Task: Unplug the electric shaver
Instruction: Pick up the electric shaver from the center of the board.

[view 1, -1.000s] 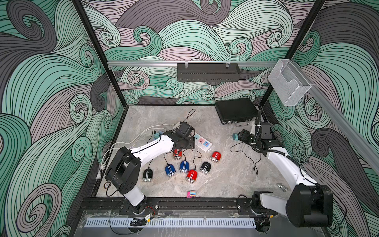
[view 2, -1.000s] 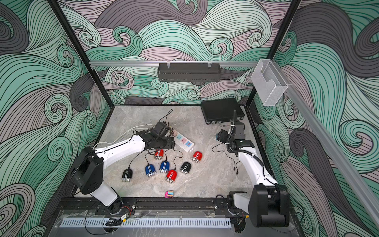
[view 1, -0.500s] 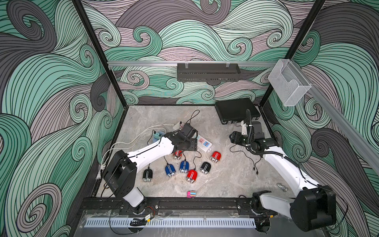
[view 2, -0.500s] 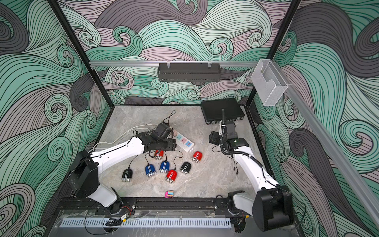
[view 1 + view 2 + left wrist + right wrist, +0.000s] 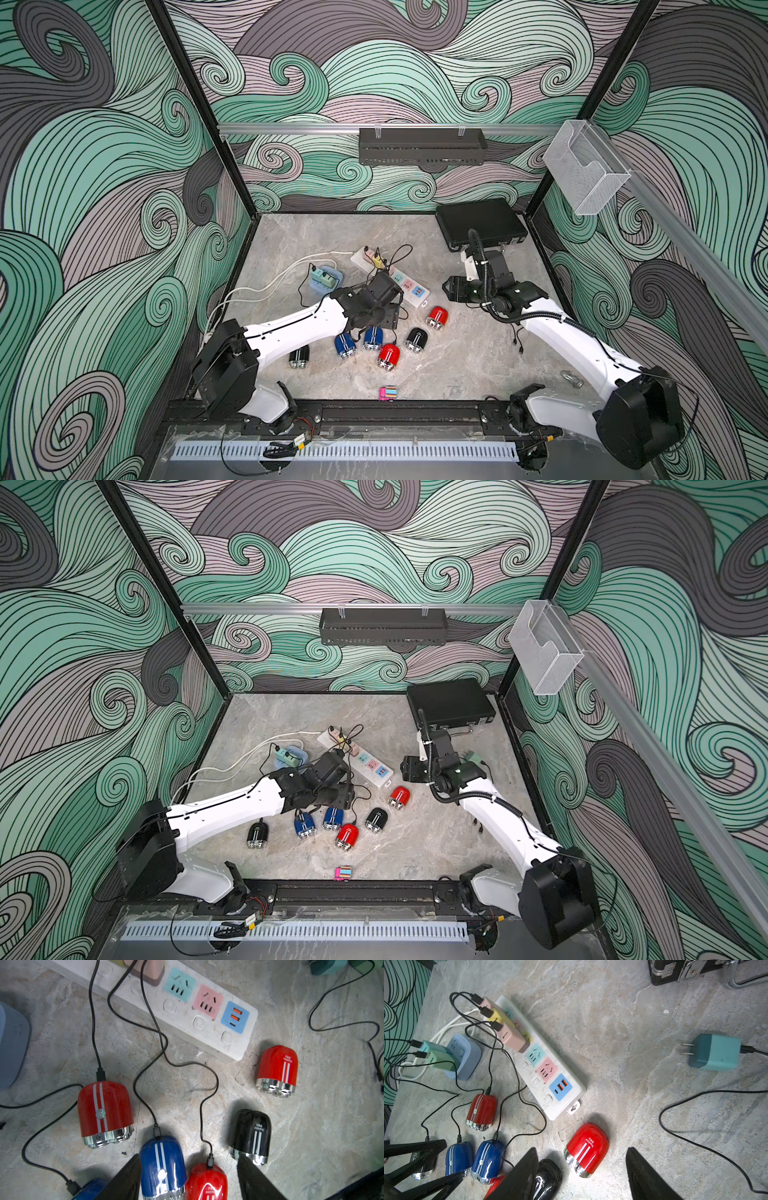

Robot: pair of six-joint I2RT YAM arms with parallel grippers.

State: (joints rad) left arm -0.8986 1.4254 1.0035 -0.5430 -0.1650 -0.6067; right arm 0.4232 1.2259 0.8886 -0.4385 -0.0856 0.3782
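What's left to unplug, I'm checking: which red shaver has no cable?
The red shaver beside the power strip's USB end; the other two red shavers have cables plugged in.

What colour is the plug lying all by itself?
Teal, darker at the prongs. The plug shows best in the right wrist view.

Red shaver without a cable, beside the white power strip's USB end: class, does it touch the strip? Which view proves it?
Apart. The left wrist view shows bare floor between the red shaver and the power strip.
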